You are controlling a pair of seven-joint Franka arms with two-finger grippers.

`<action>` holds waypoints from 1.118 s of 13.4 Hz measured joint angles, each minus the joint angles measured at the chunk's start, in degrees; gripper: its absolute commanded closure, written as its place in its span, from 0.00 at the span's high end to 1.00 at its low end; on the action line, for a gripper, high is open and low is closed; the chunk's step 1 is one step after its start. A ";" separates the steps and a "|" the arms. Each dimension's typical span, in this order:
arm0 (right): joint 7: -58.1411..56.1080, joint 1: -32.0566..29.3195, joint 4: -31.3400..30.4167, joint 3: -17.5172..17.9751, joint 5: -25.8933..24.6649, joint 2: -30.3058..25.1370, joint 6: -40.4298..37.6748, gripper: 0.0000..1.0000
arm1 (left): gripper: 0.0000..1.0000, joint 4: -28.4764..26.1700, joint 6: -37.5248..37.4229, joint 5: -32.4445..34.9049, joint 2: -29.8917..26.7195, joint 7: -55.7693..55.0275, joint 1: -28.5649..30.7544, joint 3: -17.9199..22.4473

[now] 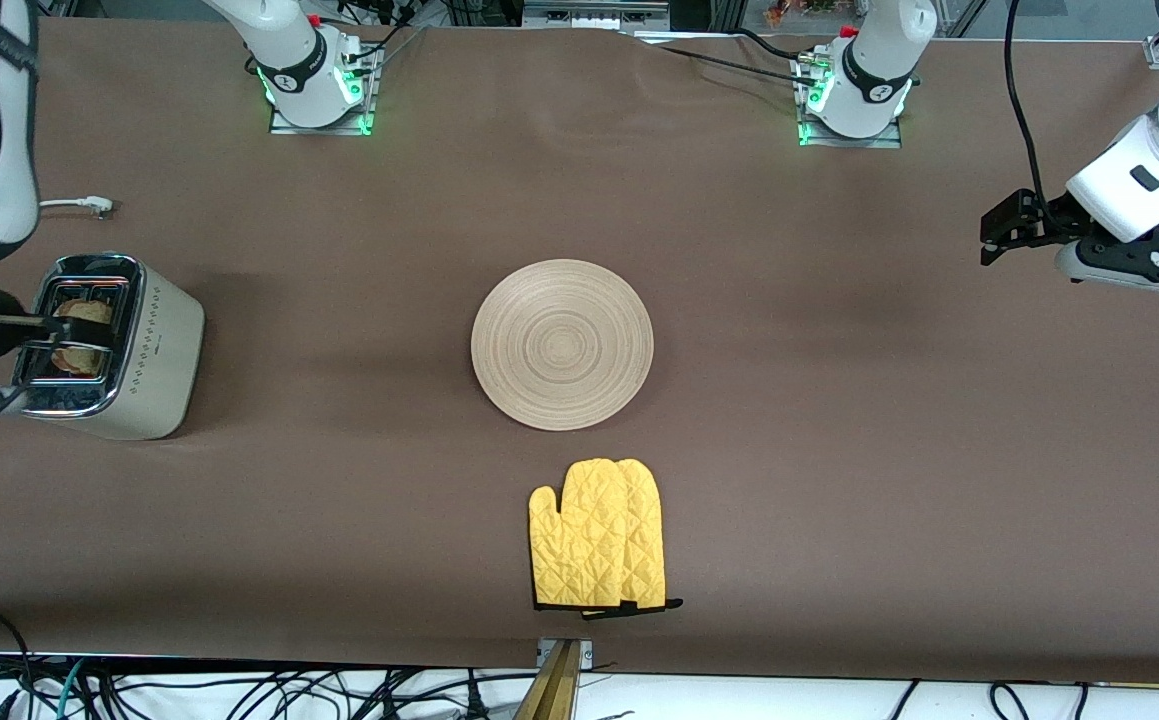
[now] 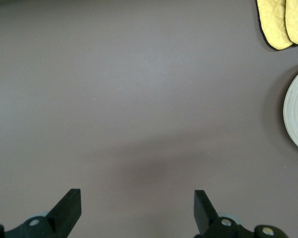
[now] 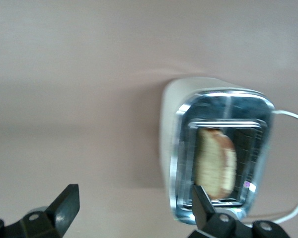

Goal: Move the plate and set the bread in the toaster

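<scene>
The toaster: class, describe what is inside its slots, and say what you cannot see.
The toaster holds the bread standing in a slot; its crusted top edge shows. The bread's lower part is hidden within the toaster. The right gripper is open above it.

We see the plate (image 1: 562,344) at the worktop's centre, a yellow oven mitt (image 1: 598,548) by the near edge, and the bread (image 1: 82,335) in the toaster (image 1: 107,345) at the right arm's end.
</scene>
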 measured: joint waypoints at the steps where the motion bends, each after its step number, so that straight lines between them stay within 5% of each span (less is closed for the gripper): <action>1: 0.06 1.29 -0.01 0.37 0.94 -0.03 0.00 1.00 | 1.00 0.00 -0.01 0.00 0.00 0.00 0.00 0.00; 6: 0.16 2.10 2.08 4.77 1.04 -0.89 -1.59 1.00 | 1.00 0.00 -0.02 0.00 0.00 0.00 0.00 0.00; 10: 4.81 1.49 3.30 11.09 -5.08 -3.51 -2.11 1.00 | 1.00 0.00 -0.03 0.00 0.00 0.00 0.00 0.00; 15: 4.91 -6.59 -6.18 12.86 -1.37 -11.55 2.70 1.00 | 1.00 0.00 -0.05 0.00 0.00 0.00 0.00 0.00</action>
